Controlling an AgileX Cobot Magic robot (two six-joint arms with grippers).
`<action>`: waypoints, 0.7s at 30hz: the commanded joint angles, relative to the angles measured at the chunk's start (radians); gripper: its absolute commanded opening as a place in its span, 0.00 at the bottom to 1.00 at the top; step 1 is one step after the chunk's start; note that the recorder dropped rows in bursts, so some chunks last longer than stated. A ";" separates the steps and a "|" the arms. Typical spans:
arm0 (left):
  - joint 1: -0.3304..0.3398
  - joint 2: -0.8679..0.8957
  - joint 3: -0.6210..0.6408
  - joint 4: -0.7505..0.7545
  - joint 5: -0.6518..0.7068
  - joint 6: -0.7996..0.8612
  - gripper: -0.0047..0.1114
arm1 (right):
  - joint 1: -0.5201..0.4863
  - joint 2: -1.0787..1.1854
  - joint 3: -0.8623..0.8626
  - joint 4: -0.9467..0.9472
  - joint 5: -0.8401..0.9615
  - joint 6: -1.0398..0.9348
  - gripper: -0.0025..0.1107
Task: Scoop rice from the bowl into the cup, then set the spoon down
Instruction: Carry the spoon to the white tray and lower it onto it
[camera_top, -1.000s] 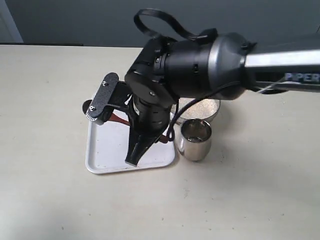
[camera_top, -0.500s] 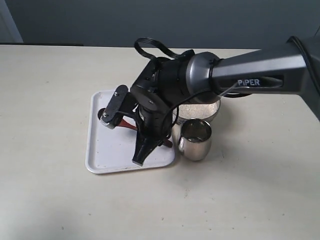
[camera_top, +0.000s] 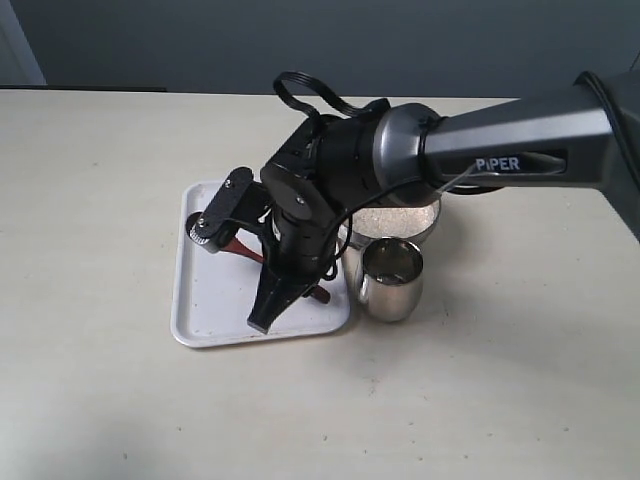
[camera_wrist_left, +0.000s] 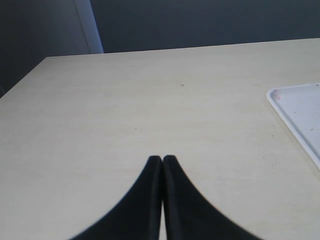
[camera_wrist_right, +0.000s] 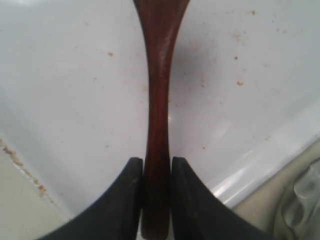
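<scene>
The dark reddish-brown spoon (camera_wrist_right: 157, 95) lies low over the white tray (camera_wrist_right: 75, 100). Its slim handle is pinched between the fingers of my right gripper (camera_wrist_right: 156, 161), which is shut on it. In the exterior view the right gripper (camera_top: 264, 314) points down at the tray (camera_top: 205, 300), and only bits of the spoon (camera_top: 241, 246) show beside it. The steel bowl (camera_top: 425, 228) heaped with white rice (camera_top: 400, 214) stands just right of the tray, with the steel cup (camera_top: 389, 281) in front of it. My left gripper (camera_wrist_left: 162, 158) is shut on nothing above bare table.
The right arm's bulky wrist (camera_top: 340, 170) hangs over the tray's back half and part of the bowl. A corner of the tray (camera_wrist_left: 300, 112) shows in the left wrist view. Beige tabletop (camera_top: 110, 180) surrounds everything.
The right arm has come down lower over the tray with the spoon still gripped, and its fingertips have shifted slightly left and toward the tray's front edge.
</scene>
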 joint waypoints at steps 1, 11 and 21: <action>-0.002 0.001 -0.008 0.000 -0.011 -0.005 0.04 | -0.005 -0.001 -0.007 0.005 0.003 0.003 0.02; -0.002 0.001 -0.008 0.000 -0.011 -0.005 0.04 | -0.005 -0.001 -0.007 0.015 0.016 0.003 0.02; -0.002 0.001 -0.008 0.000 -0.011 -0.005 0.04 | -0.005 -0.001 -0.007 0.026 0.033 0.000 0.16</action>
